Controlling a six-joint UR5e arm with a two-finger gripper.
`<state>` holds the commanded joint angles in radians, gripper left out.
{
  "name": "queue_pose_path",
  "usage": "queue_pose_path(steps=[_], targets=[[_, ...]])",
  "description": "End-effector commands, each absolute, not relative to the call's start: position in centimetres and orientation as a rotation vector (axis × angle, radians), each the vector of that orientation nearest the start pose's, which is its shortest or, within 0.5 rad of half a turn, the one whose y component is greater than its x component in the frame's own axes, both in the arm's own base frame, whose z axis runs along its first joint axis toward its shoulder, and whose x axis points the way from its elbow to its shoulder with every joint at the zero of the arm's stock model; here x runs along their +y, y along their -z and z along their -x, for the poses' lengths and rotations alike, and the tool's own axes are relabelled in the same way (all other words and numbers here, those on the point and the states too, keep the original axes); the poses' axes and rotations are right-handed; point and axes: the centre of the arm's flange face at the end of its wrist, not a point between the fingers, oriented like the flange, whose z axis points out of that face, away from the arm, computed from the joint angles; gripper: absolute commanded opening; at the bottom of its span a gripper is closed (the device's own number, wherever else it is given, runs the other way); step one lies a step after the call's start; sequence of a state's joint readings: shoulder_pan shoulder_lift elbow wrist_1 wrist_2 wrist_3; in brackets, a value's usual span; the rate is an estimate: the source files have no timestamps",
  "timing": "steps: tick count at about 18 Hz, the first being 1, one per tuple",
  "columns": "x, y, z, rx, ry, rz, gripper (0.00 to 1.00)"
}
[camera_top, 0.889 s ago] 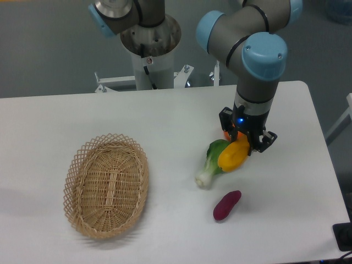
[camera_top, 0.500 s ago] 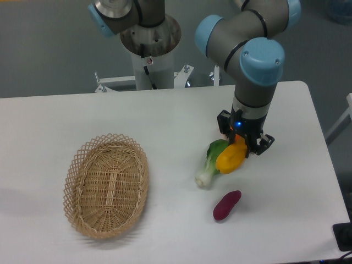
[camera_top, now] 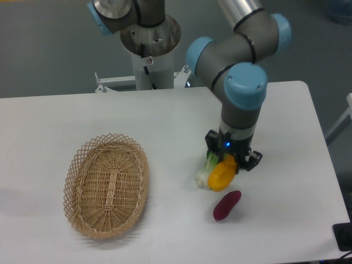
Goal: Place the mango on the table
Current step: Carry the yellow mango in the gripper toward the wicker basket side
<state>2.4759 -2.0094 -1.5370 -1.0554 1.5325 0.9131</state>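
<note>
The mango [camera_top: 221, 175], a yellow-orange oval fruit, hangs tilted in my gripper [camera_top: 229, 163], which is shut on its upper end. It sits well above the white table [camera_top: 165, 121], right of centre, and overlaps a green and white leafy vegetable [camera_top: 205, 170]. The dark purple sweet potato [camera_top: 226, 205] lies on the table just below the mango, apart from it. The mango does not touch the tabletop.
An oval wicker basket [camera_top: 107, 184] stands empty on the left half of the table. The arm's base column [camera_top: 148, 49] rises behind the table's far edge. A dark object [camera_top: 344, 236] shows at the bottom right corner.
The gripper has carried the mango left and toward the table's front, lower than before. The orange fruit seen behind it earlier is now hidden.
</note>
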Motion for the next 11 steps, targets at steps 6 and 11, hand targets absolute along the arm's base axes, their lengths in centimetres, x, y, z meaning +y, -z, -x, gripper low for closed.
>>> queue_pose_path(steps=[6, 11], targets=[[54.6, -27.0, 40.0, -0.114, -0.061, 3.046, 0.49], [56.7, -24.4, 37.8, -0.155, -0.023, 3.062, 0.49]])
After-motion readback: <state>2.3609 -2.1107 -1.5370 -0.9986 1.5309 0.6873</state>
